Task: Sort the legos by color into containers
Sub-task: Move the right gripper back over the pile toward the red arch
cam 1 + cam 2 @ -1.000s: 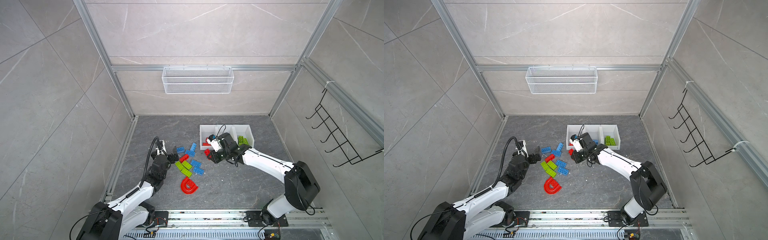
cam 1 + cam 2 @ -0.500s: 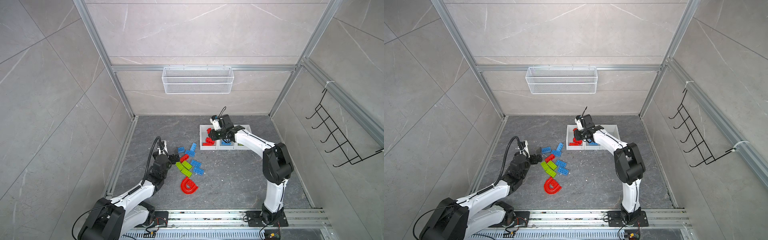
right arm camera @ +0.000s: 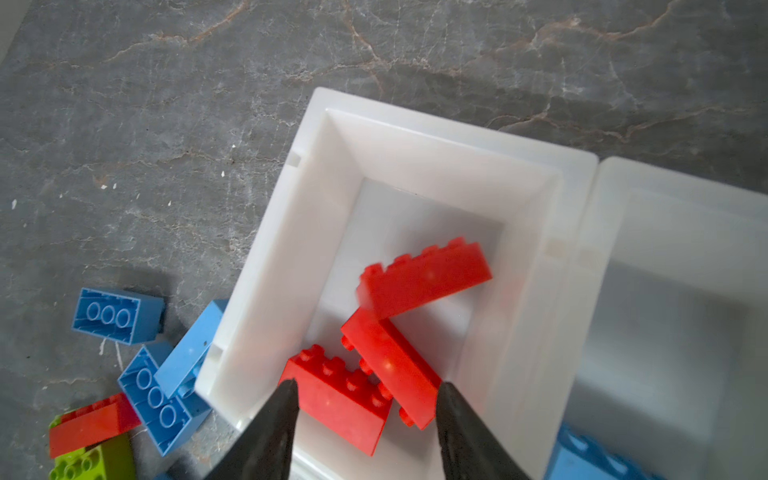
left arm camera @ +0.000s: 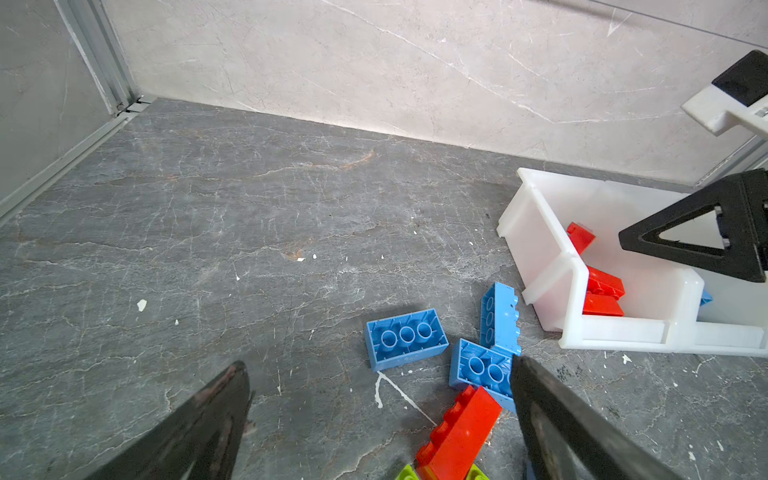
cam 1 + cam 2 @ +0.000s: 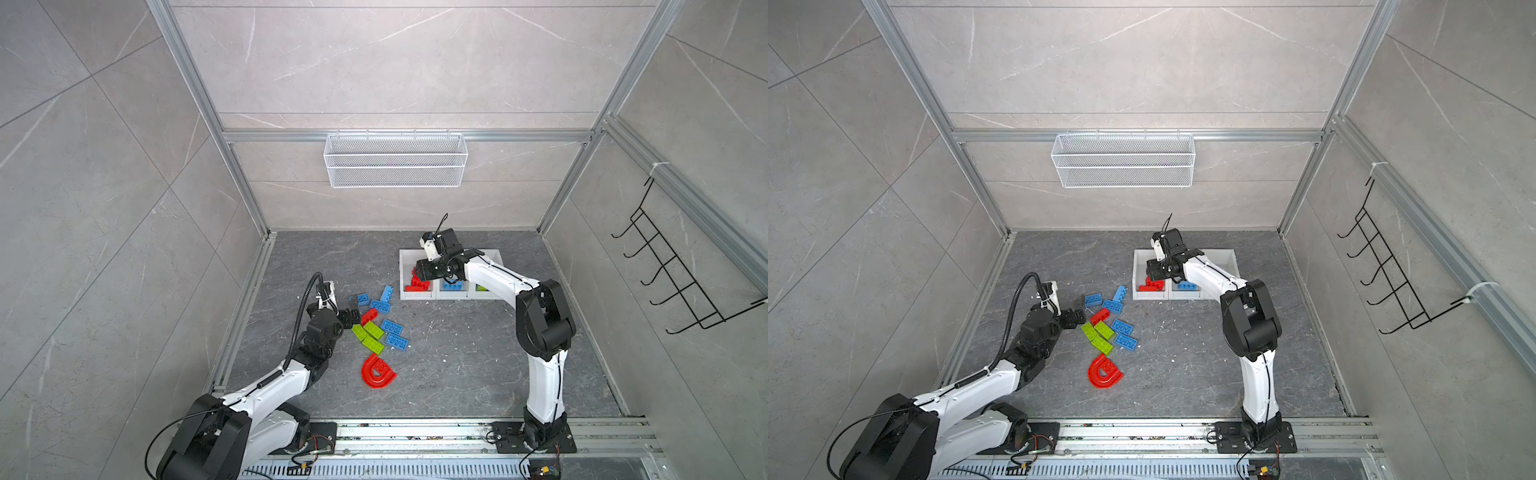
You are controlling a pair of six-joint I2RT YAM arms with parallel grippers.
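Right hand (image 3: 368, 384) sits over the end bin (image 3: 266, 257) of the containers (image 5: 415, 296), fingers apart, nothing pinched. Below it a red brick (image 3: 424, 282) is blurred and tilted. That reads as mid-drop, with the hand parked high so the brick clears the walls. Two more red bricks (image 3: 340, 399) already lie in that bin. Middle bin shows blue (image 5: 452, 286) and far bin green (image 5: 482, 287), so the colour map is set.

Containers sit near the counter's (image 5: 457, 365) back edge, right of centre.

Left hand (image 4: 380, 363) is spread wide and empty, held well above the counter beside the loose legos (image 5: 376, 328) left of centre. An upside-down blue brick (image 4: 405, 338) lies just ahead between its tips, so it's likely lining up the next pick.

Unsorted: five blues, three greens (image 5: 368, 334), one loose red brick (image 5: 369, 316), and the red arch (image 5: 377, 372) toward the front edge. Under half done, I'd say.
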